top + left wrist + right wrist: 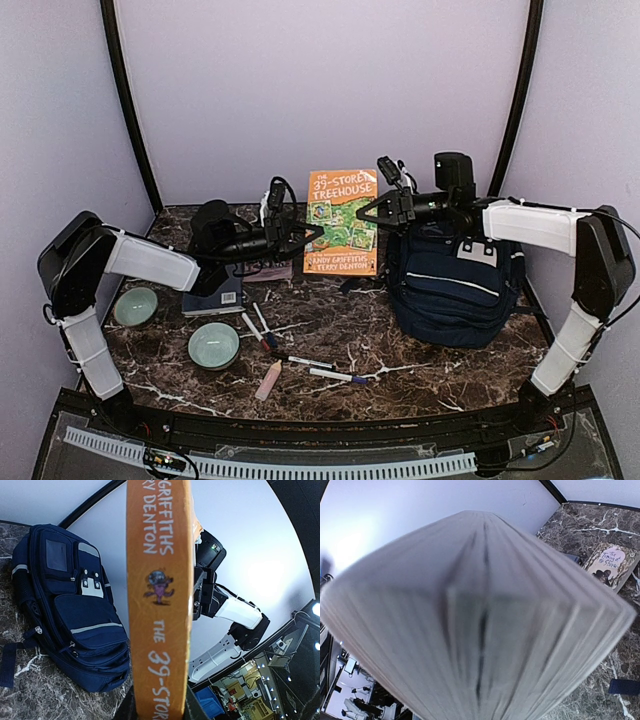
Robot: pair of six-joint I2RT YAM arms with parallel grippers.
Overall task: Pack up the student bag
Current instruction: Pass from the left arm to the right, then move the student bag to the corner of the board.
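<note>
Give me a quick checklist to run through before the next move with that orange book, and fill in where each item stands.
1. Spine of the orange book clamped in the left gripper: ok.
2. Firm hold by the right gripper at the page edge: cannot tell; blurred pages fill its wrist view.
3. Book upright between both arms: ok.
4. Opening in the student bag ready for the book: cannot tell; no opening shows, and the right arm covers its top.
5. Bag close beside the book, nothing between them: ok.
6. Pens and bowls away from the book: ok.
</note>
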